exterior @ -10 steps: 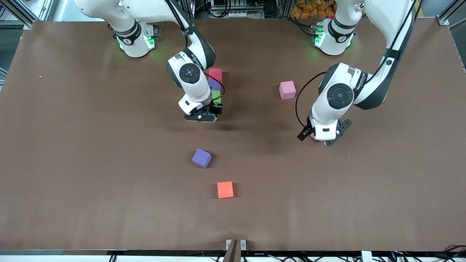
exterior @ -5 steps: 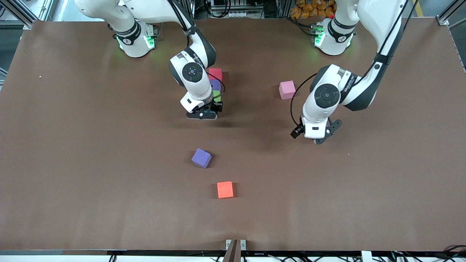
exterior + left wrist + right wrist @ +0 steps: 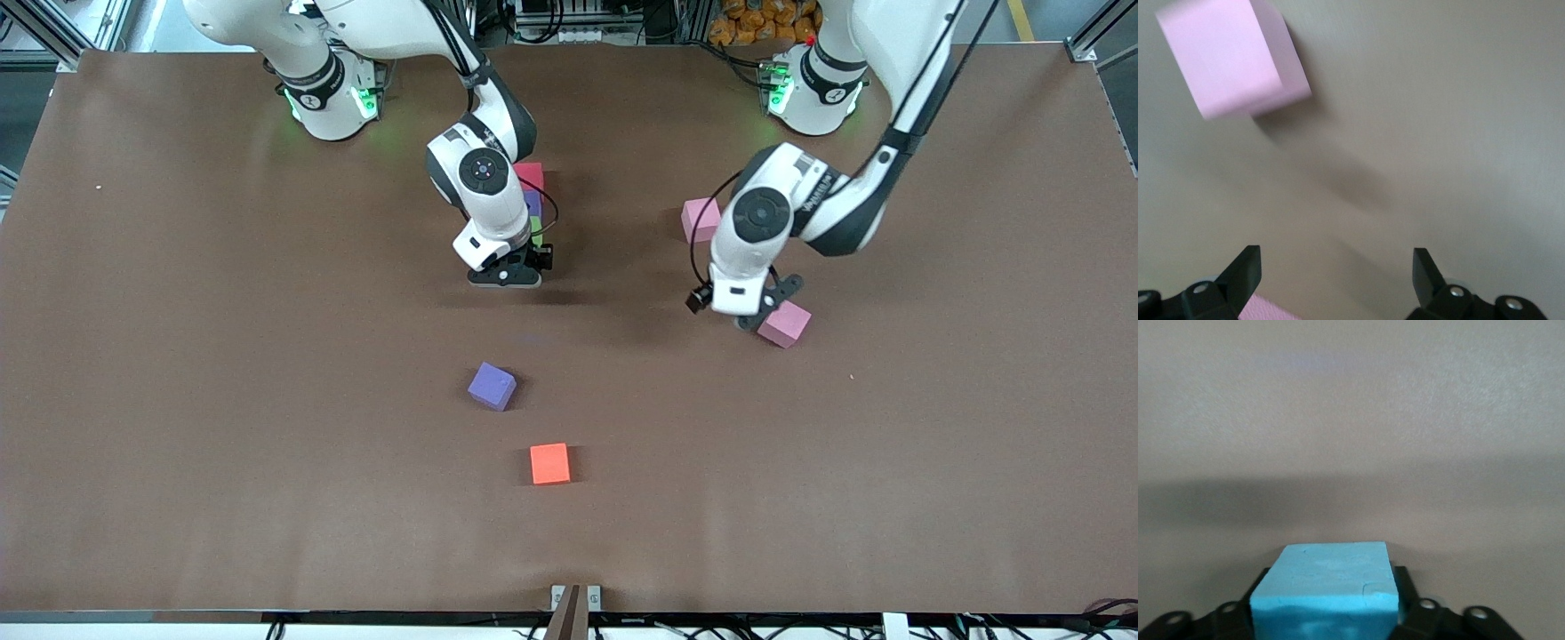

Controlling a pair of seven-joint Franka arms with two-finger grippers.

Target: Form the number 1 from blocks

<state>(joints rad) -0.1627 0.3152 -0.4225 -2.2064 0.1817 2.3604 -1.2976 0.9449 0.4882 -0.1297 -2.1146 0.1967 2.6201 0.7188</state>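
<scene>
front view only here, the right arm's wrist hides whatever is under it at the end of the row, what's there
Observer: A light blue block, right at the right gripper; the right wrist view shows it.
Operator: ok, is the left gripper holding that pink one
Observer: No. The left gripper is open with only table between its fingers; the pink block lies just outside one finger.
Operator: and the other pink one
Observer: The left wrist view shows the second pink block whole, apart from the gripper.
</scene>
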